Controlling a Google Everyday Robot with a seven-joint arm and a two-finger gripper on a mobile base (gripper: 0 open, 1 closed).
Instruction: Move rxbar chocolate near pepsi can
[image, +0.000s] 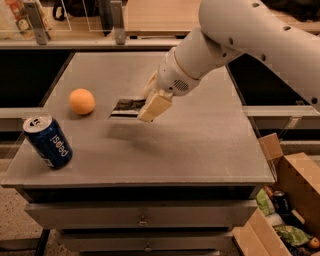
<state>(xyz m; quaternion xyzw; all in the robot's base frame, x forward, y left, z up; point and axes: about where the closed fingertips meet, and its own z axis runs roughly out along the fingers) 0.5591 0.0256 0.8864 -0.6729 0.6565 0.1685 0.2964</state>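
Ref. landmark: pepsi can (48, 142), standing on its base at the front left corner of the grey table (200, 150), silver top and pull tab up, white lettering facing the camera.

Gripper (150, 107): up and to the right of the pepsi can, over the middle of the table top. The tan fingers (156, 105) point down and towards the can's side of the table. They are closed on the right end of the rxbar chocolate (126, 106).

Rxbar chocolate: held flat and roughly level, with its free end pointing left, on the can's side. It is well apart from the pepsi can, farther back and to the right of it. A soft shadow lies on the table below the bar and the fingers, nearer the front edge, so the bar appears lifted off the surface. Whether any part of it touches the table, I cannot tell.

Orange (82, 101): on the table behind the pepsi can and slightly to its right, apart from it. It sits between the can and the bar's free end, near the bar but not touching it.

Arm (240, 35): white, coming in from the upper right, on the far side of the gripper from the pepsi can.

Cardboard box (295, 200): open, on the floor far to the right of the pepsi can and lower, beyond the table's right edge. It holds mixed packaged items.
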